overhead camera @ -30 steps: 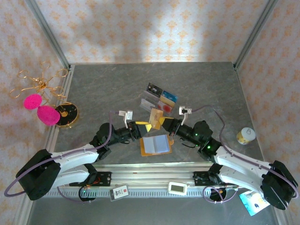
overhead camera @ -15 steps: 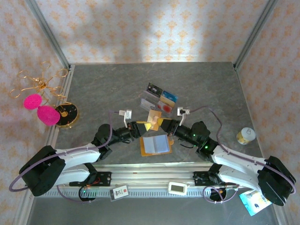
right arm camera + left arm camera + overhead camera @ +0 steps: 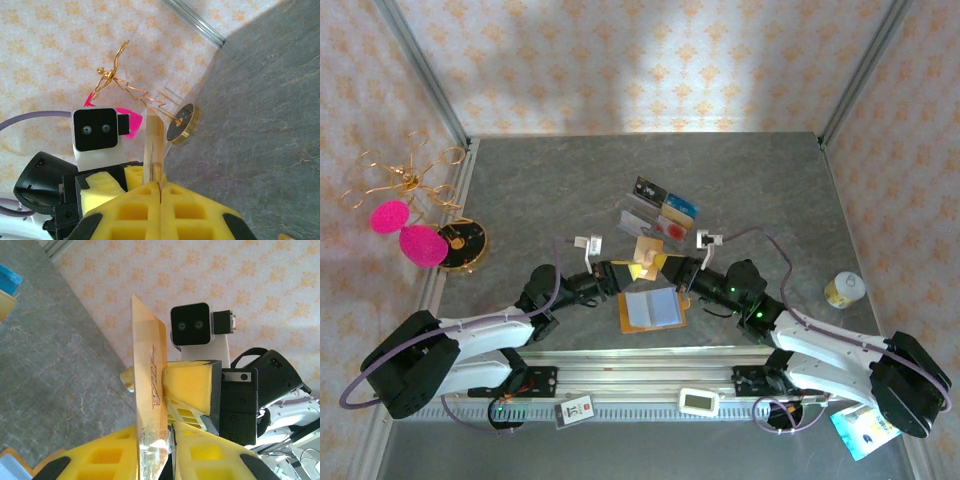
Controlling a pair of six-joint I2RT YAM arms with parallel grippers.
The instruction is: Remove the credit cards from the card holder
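Note:
The card holder [image 3: 652, 309], an orange wallet, lies open on the table with its pale blue-grey inside facing up. Just above and behind it, both grippers meet on one gold-yellow credit card [image 3: 646, 253], held flat, face up. My left gripper [image 3: 629, 268] is closing on the card's left end. In the left wrist view the credit card [image 3: 149, 390] is between my left gripper's fingers, not yet pinched, with a right finger [image 3: 189, 382] pressed against its far side. My right gripper [image 3: 661, 264] is shut on the other end. The right wrist view has the thin credit card [image 3: 153, 142] sticking out from my right gripper [image 3: 161, 189].
A clear acrylic tray [image 3: 656, 211] with several cards stands behind the grippers. A gold wire stand with pink discs [image 3: 417, 214] is at the left table edge, a small yellow-and-white jar [image 3: 844, 290] at the right. A white timer [image 3: 700, 401] sits on the front rail.
My left gripper is closing onto the gold card that the right gripper was holding. Both grippers have drawn slightly closer together above the wallet.

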